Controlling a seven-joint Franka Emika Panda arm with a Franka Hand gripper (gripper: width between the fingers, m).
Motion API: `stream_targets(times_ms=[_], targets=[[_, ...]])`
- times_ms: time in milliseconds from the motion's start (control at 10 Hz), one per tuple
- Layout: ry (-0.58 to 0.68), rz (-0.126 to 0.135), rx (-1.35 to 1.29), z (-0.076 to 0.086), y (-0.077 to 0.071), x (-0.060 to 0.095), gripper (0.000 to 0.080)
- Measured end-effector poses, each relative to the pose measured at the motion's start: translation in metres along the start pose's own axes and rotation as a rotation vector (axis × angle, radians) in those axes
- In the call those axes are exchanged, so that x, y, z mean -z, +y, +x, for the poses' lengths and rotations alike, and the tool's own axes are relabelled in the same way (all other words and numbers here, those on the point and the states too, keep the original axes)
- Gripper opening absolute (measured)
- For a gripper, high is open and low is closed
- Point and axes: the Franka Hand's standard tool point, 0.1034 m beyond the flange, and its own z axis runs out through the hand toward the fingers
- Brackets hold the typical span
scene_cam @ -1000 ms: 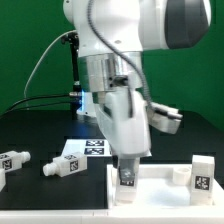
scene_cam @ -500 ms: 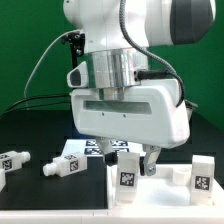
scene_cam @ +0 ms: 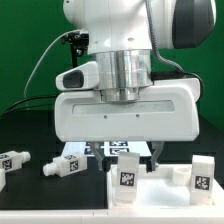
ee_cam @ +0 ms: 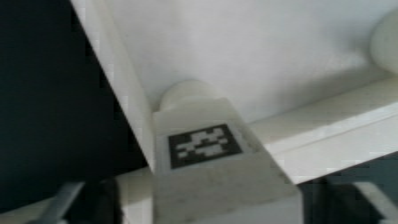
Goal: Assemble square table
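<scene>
Hand [scene_cam: 130,150] hangs right over an upright leg [scene_cam: 127,176]. In the wrist view that leg [ee_cam: 205,145] sits btw. the fingers [ee_cam: 356,192], which are only grey blurs at the frame edge. They stand just clear of it, so the leg isn't gripped yet. The leg stands on the tabletop slab [scene_cam: 165,190], at its corner approx 9 o'clock in the ext. view. A second upright leg [scene_cam: 203,173] stands on the slab at approx 3 o'clock from the hand. Two more legs lie loose on the worktop [scene_cam: 40,198] at approx 8–9 o'clock, one near [scene_cam: 65,165] and one at the frame edge [scene_cam: 10,162]. Judging by this, the task is prob. about half done: two legs up, two left to fetch and fit. Whether either standing leg is fully seated doesn't show. Hidden: the wide hand body blocks most of the marker board [scene_cam: 92,150]. The slab's near edge is in view.
</scene>
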Motion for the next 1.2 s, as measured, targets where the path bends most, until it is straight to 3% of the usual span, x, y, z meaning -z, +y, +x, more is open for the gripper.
stream_targets(times_ms=[100,200,600,900,1100,1200], targets=[[0.0,0.0,-0.055,0.0,0.0001,-0.0001,0.0394],[0.0,-0.001,-0.141,0.0004,0.0021,-0.0003,0.0286],[-0.002,0.001,-0.647,0.0032,0.0082,-0.0012,0.0287],[-0.077,0.041,-1.203,0.0009,0.0063,-0.0016,0.0287],[-0.077,0.037,-1.248,0.0005,0.0055,-0.002,0.0287],[-0.076,0.038,-1.222,0.0005,0.0057,-0.002,0.0365]])
